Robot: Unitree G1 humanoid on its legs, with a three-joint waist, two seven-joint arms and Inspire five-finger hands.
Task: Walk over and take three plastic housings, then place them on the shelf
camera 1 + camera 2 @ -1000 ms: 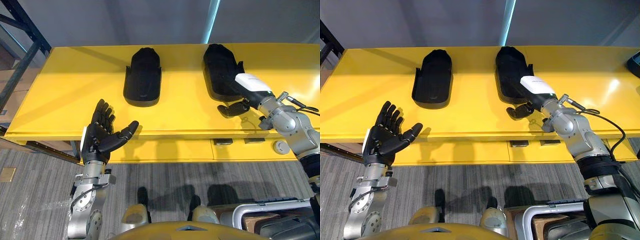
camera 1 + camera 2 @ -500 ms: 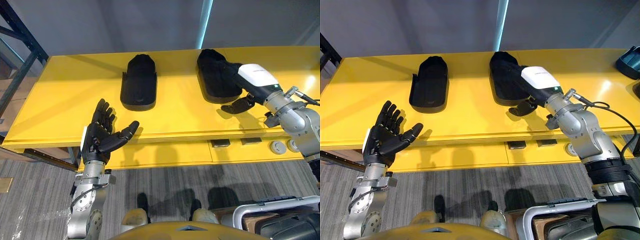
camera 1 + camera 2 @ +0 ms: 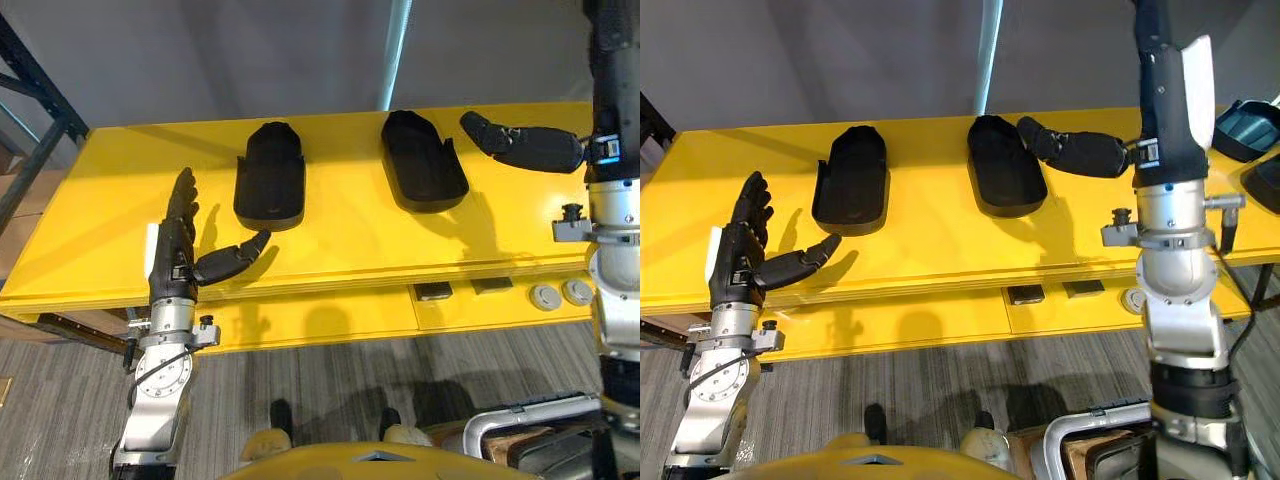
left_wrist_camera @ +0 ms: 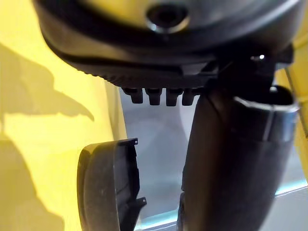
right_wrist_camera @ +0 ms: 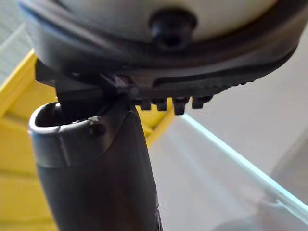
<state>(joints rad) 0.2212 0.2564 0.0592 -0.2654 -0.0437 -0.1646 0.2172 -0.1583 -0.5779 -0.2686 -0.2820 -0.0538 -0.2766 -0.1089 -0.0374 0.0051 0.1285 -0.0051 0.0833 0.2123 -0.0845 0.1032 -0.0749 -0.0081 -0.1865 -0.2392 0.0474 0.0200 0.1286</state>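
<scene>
On the yellow surface (image 3: 350, 240), mid-frame, we see the left housing (image 3: 270, 175) and right housing (image 3: 422, 160), long axes running top to bottom. Our left hand (image 3: 175, 250), lower left, straight-fingered and empty, is nearest the left housing; our right hand (image 3: 1162, 95), upper right, is raised, relaxed, empty.

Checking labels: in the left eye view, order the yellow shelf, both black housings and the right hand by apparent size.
Yellow shelf
left housing and right housing, alike, unranked
right hand, smallest, though maybe nearer the camera
</scene>
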